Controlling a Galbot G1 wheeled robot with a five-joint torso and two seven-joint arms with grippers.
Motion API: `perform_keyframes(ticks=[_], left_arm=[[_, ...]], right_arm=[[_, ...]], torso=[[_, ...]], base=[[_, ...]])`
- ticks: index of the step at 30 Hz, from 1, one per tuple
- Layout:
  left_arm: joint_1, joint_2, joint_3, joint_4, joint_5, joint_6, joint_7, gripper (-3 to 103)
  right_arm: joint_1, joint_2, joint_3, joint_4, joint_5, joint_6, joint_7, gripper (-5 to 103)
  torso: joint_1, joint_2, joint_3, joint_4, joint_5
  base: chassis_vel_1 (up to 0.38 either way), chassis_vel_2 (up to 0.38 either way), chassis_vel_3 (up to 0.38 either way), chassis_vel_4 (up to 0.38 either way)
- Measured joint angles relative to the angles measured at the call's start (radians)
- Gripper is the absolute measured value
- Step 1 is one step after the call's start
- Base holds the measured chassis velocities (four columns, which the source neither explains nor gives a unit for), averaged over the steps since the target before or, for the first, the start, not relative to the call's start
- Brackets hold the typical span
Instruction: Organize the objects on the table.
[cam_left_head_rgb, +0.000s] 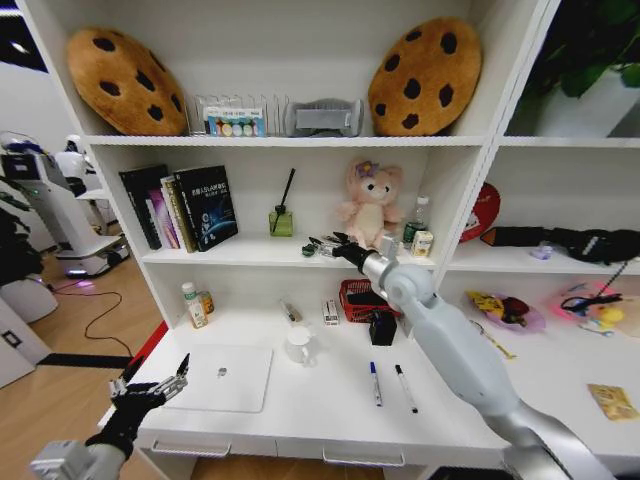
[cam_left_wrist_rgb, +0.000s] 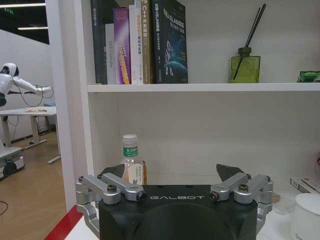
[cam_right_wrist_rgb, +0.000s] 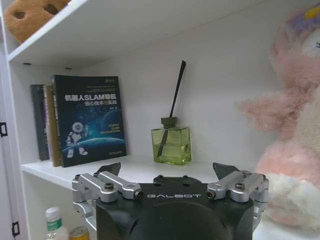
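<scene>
On the white table (cam_left_head_rgb: 320, 410) lies a thin silver laptop (cam_left_head_rgb: 222, 378), shut, with two white markers (cam_left_head_rgb: 375, 383) (cam_left_head_rgb: 406, 388) to its right. My right gripper (cam_left_head_rgb: 322, 244) is raised to the middle shelf, open and empty, between the reed diffuser (cam_left_head_rgb: 282, 220) and the pink plush bear (cam_left_head_rgb: 370, 205). A small dark-green piece (cam_left_head_rgb: 309, 251) lies on the shelf just by its fingertips. In the right wrist view the right gripper (cam_right_wrist_rgb: 167, 172) faces the diffuser (cam_right_wrist_rgb: 171, 145). My left gripper (cam_left_head_rgb: 152, 380) hovers open at the table's front left corner, beside the laptop.
A white cup (cam_left_head_rgb: 298, 345), a bottle (cam_left_head_rgb: 193, 305), a red basket (cam_left_head_rgb: 360, 298) and small items stand along the back of the table. A yellow packet (cam_left_head_rgb: 612, 400) lies at the far right. Books (cam_left_head_rgb: 185, 208) fill the shelf's left. A jar (cam_left_head_rgb: 423, 243) stands beside the bear.
</scene>
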Motion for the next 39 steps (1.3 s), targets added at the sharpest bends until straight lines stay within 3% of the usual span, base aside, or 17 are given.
perform_keyframes(ticks=[2,4,6,7,9,12,16,22,26,32,39], left_arm=[[0.0,0.0,0.0,0.0,0.0,0.0,0.0,100],[0.0,0.0,0.0,0.0,0.0,0.0,0.0,100],[0.0,0.0,0.0,0.0,0.0,0.0,0.0,100],[0.0,0.0,0.0,0.0,0.0,0.0,0.0,100],[0.0,0.0,0.0,0.0,0.0,0.0,0.0,100],[0.0,0.0,0.0,0.0,0.0,0.0,0.0,100],[0.0,0.0,0.0,0.0,0.0,0.0,0.0,100],[0.0,0.0,0.0,0.0,0.0,0.0,0.0,100],[0.0,0.0,0.0,0.0,0.0,0.0,0.0,100],[0.0,0.0,0.0,0.0,0.0,0.0,0.0,100],[0.0,0.0,0.0,0.0,0.0,0.0,0.0,100]], right_arm=[[-0.121,-0.049,0.063,0.141,0.009,-0.019,0.012,100],[-0.144,-0.055,0.075,0.165,0.009,-0.02,0.012,100],[-0.333,-0.086,0.139,0.304,0.005,-0.02,0.043,100],[-0.333,-0.086,0.139,0.304,0.005,-0.02,0.043,100],[-0.481,-0.087,0.174,0.378,-0.03,-0.013,0.124,100],[-0.545,-0.074,0.185,0.4,-0.078,-0.016,0.185,100],[-0.692,-0.011,0.19,0.404,-0.095,-0.048,0.427,100],[-0.773,0.078,0.174,0.306,-0.089,-0.02,0.556,100],[-0.755,0.142,0.177,0.176,-0.119,0.018,0.576,100],[-0.713,0.202,0.189,0.018,-0.183,0.039,0.515,100],[-0.699,0.243,0.149,0.015,-0.174,0.034,0.59,102]], torso=[[0.0,0.0,0.0,-0.0004,0.0002],[0.0,0.0,0.0,-0.0003,0.0],[0.0,0.0,0.0,-0.0001,0.0001],[0.0,0.0,0.0,-0.0001,0.0001],[0.0,0.0,0.0,-0.0004,0.0001],[0.0,0.0,0.0,-0.0001,0.0001],[0.0,0.0,0.0,0.0001,0.0],[0.0,0.0,0.0,-0.0003,0.0001],[0.0,0.0,0.0,0.0001,0.0001],[0.0,0.0,0.0,-0.0001,0.0],[0.0,0.0,0.0,0.0,-0.0001]], base=[[0.0,0.0,0.0,0.0],[0.0,0.0,0.0,0.0],[0.0,0.0,0.0,0.0],[0.0,0.0,0.0,0.0],[0.0,0.0,0.0,0.0],[0.0,0.0,0.0,0.0],[0.0,0.0,0.0,0.0],[0.0,0.0,0.0,0.0],[0.0,0.0,0.0,0.0],[0.0,0.0,0.0,0.0],[0.0,0.0,0.0,0.0]])
